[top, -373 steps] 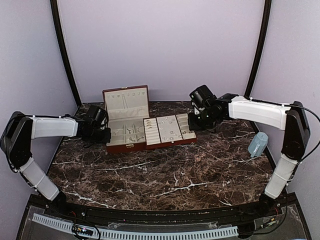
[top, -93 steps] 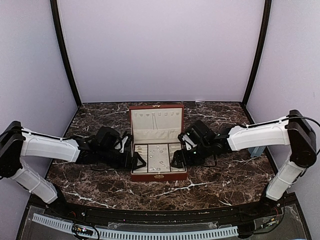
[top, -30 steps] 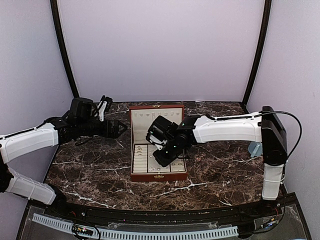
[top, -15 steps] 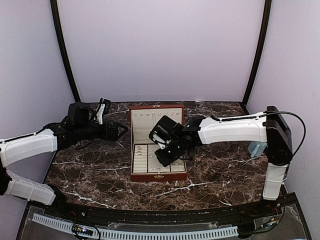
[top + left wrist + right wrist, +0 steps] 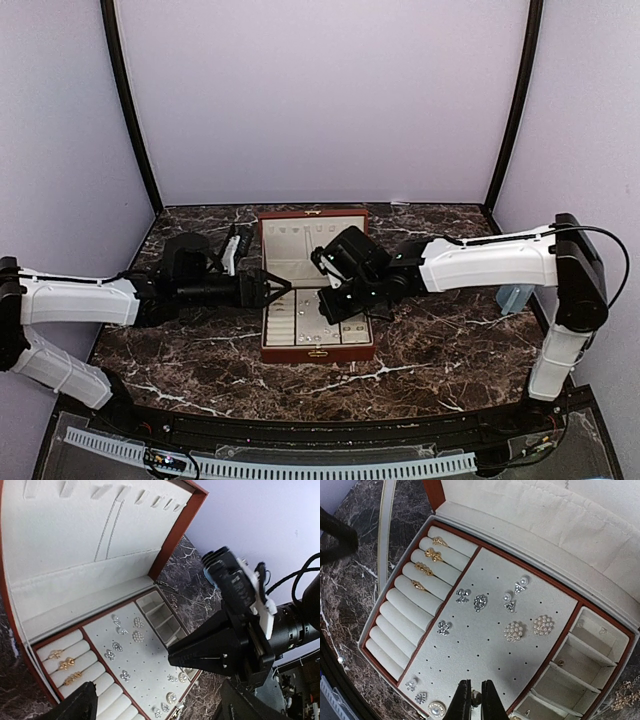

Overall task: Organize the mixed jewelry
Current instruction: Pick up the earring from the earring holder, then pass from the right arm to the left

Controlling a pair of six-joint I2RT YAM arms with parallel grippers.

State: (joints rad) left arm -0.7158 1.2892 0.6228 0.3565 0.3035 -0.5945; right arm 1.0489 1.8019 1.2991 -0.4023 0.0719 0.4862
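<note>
Right wrist view: the right gripper (image 5: pixel 476 702) has just clenched at the front edge of the perforated pad (image 5: pixel 485 645), apparently on a pale stud (image 5: pixel 476 695) too small to show any long axis or heading, so a pick seems underway. Meanwhile the left gripper (image 5: pixel 268 290) has swung in beside the box (image 5: pixel 312 352), jaws spread and empty. The remaining jewelry (image 5: pixel 514 630) stays pinned across the pad, mid-counter (image 5: pixel 200 350).

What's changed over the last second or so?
The left gripper, open, swung in from the rear left to the jewelry box's left side. The right gripper closed to nearly shut above the earring panel. The box stayed put, lid open.
</note>
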